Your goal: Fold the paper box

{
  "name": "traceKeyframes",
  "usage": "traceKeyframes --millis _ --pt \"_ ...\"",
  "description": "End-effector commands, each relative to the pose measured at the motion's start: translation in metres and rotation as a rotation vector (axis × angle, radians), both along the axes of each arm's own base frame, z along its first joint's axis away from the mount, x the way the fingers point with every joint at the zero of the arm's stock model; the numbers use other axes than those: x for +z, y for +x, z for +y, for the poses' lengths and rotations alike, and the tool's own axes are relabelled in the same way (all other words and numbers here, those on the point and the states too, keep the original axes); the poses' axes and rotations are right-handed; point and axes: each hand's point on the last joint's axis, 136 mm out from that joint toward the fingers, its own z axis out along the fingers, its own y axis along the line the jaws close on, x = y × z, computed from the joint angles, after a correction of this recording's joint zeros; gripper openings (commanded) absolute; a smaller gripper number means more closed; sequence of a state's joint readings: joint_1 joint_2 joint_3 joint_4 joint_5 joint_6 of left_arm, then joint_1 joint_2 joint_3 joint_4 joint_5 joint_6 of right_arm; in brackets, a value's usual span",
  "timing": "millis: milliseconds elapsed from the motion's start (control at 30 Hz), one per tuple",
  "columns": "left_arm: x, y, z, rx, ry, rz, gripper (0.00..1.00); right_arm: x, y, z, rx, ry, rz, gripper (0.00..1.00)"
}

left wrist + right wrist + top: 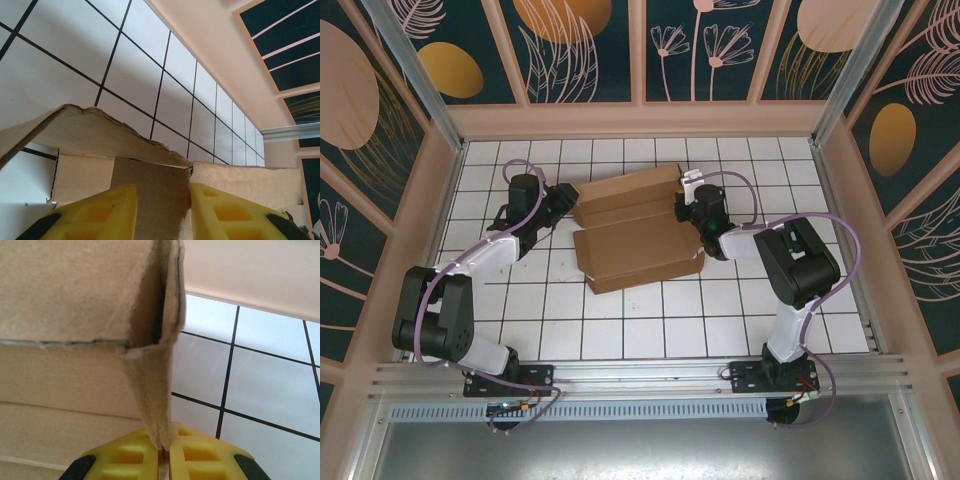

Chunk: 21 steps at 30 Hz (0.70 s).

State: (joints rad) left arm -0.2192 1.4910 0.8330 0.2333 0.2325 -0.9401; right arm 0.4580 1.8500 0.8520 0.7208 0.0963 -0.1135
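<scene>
The paper box (635, 235) is a brown cardboard sheet, partly folded, lying mid-table with two long panels raised. My left gripper (563, 203) is at its left end. In the left wrist view its yellow fingers (100, 210) stand apart, and the left gripper (163, 192) has a flat cardboard flap (150, 195) lying across the gap, under a raised torn-edged panel (90, 130). My right gripper (688, 200) is at the box's far right corner. In the right wrist view the right gripper (164, 437) is shut on the thin edge of an upright side flap (152, 385).
The white tiled table (650, 320) has open tiles in front of the box and on both sides. Dark, pale-framed walls (640, 120) with plant prints close in the back and sides. An aluminium rail (640, 375) runs along the near edge by the arm bases.
</scene>
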Motion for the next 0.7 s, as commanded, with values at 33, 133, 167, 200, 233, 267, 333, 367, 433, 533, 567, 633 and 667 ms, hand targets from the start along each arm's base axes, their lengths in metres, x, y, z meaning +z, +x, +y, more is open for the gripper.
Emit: traceKeyframes --millis 33,133,167,200,233,267,333,367,433,533,567,633,667 --pt "-0.018 -0.020 0.016 0.053 0.064 0.080 0.41 0.015 -0.002 -0.001 -0.011 0.032 -0.012 0.10" --pt "0.002 -0.022 0.023 0.074 0.094 0.039 0.49 0.015 -0.001 -0.002 -0.014 0.029 -0.010 0.10" --pt "0.009 -0.022 0.025 0.081 0.103 0.020 0.51 0.017 -0.001 -0.002 -0.016 0.030 -0.013 0.11" --pt "0.016 -0.023 0.027 0.084 0.109 0.003 0.54 0.016 -0.001 -0.002 -0.016 0.029 -0.012 0.11" --pt "0.020 -0.023 0.029 0.090 0.118 -0.011 0.56 0.015 -0.001 -0.003 -0.015 0.028 -0.009 0.11" --pt "0.024 -0.024 0.031 0.097 0.126 -0.020 0.56 0.015 -0.001 -0.002 -0.015 0.028 -0.008 0.11" --pt "0.025 -0.027 0.031 0.097 0.120 -0.029 0.56 0.016 -0.002 -0.002 -0.012 0.030 -0.007 0.11" --pt "0.025 -0.028 0.028 0.086 0.103 -0.035 0.54 0.016 -0.002 -0.002 -0.011 0.030 -0.006 0.11" --pt "0.016 -0.030 0.024 0.068 0.082 -0.012 0.44 0.016 -0.003 -0.003 -0.014 0.029 -0.007 0.11" --pt "-0.002 -0.032 0.015 0.017 0.074 0.027 0.25 0.015 -0.004 -0.003 -0.012 0.027 -0.004 0.11" --pt "-0.007 -0.033 0.012 0.002 0.081 0.040 0.19 0.014 -0.004 -0.003 -0.012 0.026 -0.003 0.10" --pt "-0.018 -0.035 0.009 -0.010 0.112 0.075 0.12 0.014 -0.004 -0.004 -0.013 0.026 -0.003 0.10" --pt "-0.021 -0.036 0.007 -0.020 0.121 0.085 0.09 0.014 -0.004 -0.003 -0.012 0.025 -0.001 0.11"
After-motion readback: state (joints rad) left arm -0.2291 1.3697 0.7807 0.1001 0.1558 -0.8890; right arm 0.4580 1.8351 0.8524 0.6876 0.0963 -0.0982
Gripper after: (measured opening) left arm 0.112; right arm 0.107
